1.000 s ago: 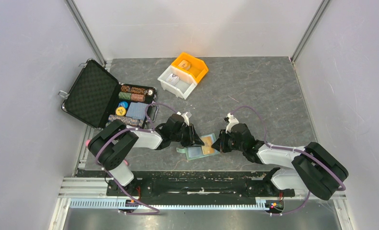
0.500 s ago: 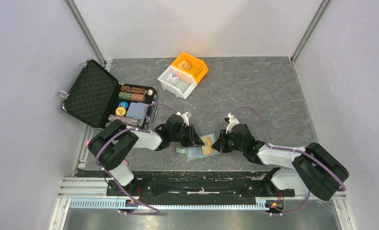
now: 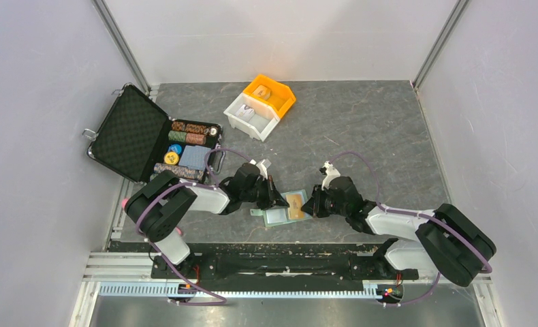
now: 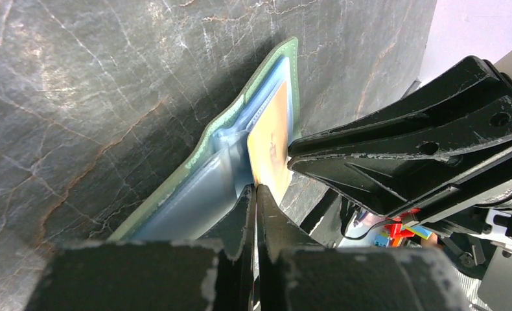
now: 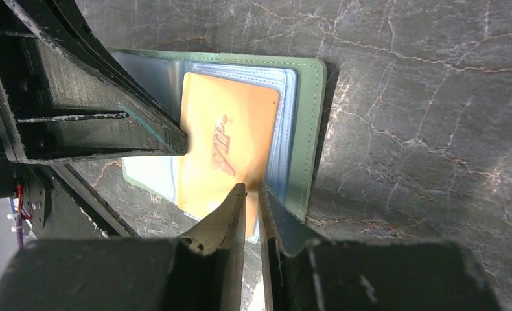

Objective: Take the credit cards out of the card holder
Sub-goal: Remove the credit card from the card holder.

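A dark grey tabletop (image 3: 361,129), veined like marble, is boxed in by plain pale walls: the left wall (image 3: 41,102), the back wall (image 3: 273,34) and the right wall (image 3: 504,102). A slim aluminium post (image 3: 120,44) rises in each far corner, and a slotted metal rail (image 3: 252,289) runs along the near edge; the light is soft and even

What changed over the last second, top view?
Barely anything. The left gripper closed in place at the card holder; the right gripper stayed where it was. The orange card stays on the open holder, both grippers now closed at it. The black case has not moved.
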You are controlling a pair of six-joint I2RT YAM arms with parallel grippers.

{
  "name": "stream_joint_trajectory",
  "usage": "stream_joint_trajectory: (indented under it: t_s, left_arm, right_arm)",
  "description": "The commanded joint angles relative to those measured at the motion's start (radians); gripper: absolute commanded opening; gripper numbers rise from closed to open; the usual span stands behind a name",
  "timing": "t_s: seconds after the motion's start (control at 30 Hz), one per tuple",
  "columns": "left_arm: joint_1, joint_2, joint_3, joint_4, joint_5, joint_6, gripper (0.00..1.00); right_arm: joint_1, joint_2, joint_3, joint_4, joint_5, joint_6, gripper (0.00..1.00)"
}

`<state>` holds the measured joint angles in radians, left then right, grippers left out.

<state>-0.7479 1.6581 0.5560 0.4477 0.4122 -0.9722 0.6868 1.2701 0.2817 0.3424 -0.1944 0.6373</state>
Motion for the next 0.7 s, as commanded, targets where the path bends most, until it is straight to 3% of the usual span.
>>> stream_joint_trajectory:
  t_s: [0.0,0.67]
  left_arm:
    - [-0.011,-0.026,-0.008,0.068,0.053,-0.037,0.02]
    - [0.008,-0.121,-0.009,-0.166,-0.019,0.046,0.02]
  right_arm:
    - [-0.008,-0.005,-0.027,-0.055,0.0,0.002,0.15]
    - [-0.067,-0.02,-0.02,-0.115,0.016,-0.021,0.13]
